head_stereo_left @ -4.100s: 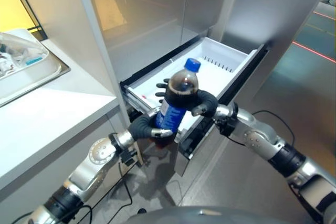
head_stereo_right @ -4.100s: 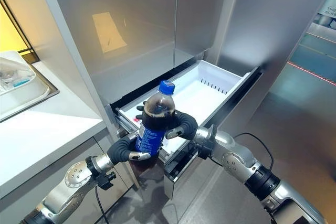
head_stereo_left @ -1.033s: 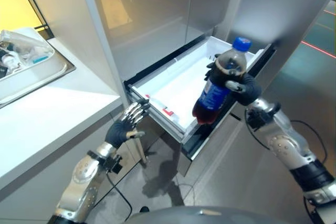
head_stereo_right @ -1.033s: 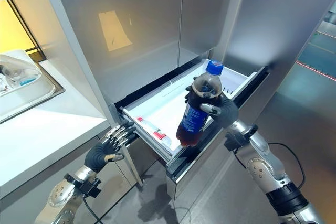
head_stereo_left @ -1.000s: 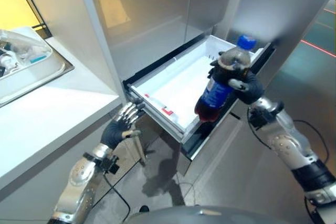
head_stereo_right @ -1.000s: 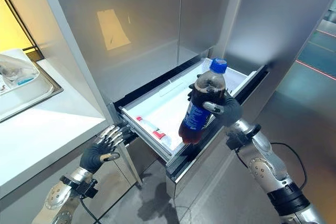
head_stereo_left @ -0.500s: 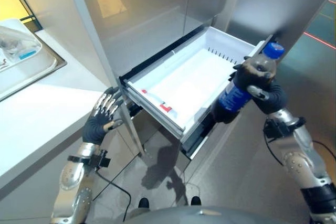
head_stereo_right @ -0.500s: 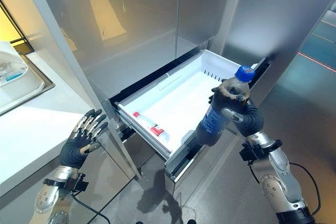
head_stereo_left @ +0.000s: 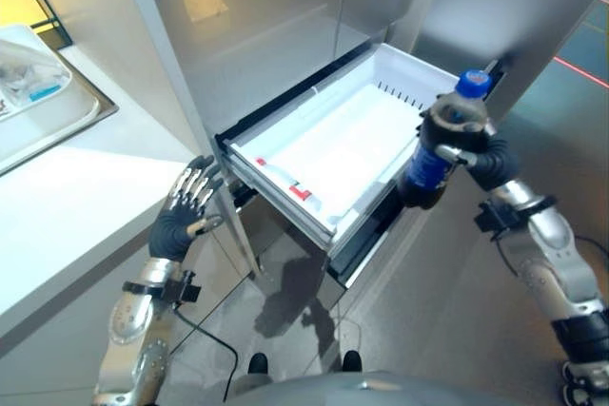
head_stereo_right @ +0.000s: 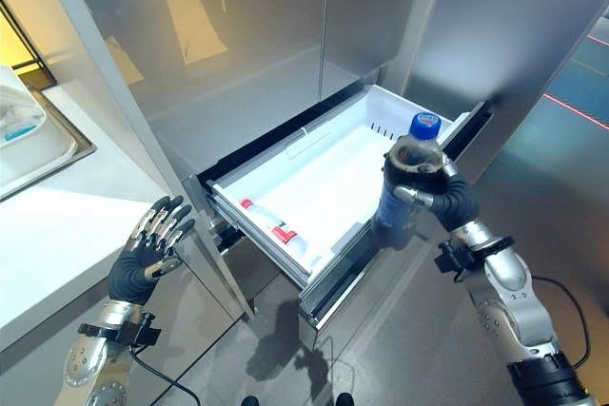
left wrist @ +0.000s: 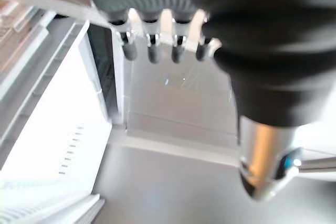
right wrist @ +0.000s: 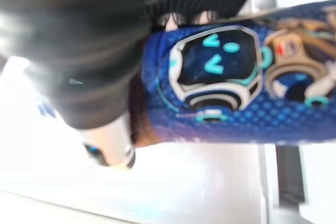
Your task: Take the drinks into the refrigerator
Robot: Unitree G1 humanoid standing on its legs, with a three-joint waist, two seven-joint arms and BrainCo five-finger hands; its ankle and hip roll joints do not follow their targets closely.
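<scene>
My right hand [head_stereo_right: 440,195] has its fingers and thumb curled round a cola bottle [head_stereo_left: 437,151], gripping it high on the body, just under the blue cap. The bottle stands upright with a slight tilt, cap up, dark drink showing above and below its blue label. In my right wrist view the label [right wrist: 220,95] sits right past my thumb, pressed close against the hand. The bottle hangs at the front right corner of the refrigerator drawer [head_stereo_right: 328,238], over its front rim rather than down inside it; its base sits in front of the drawer's front wall, and I cannot tell whether it touches that wall.

The drawer is pulled well out from the steel refrigerator [head_stereo_left: 285,16], and its white tub is mostly bare. One small bottle [head_stereo_right: 274,229] with a red band lies on its side inside, near the front left corner, well apart from the bottle I hold.

My left hand [head_stereo_left: 183,214] is off to the left of the drawer, beside its left corner and in front of the white counter [head_stereo_left: 67,206]. Its fingers are straight and spread, holding nothing. A steel sink [head_stereo_left: 43,102] sits at the counter's far left edge.
</scene>
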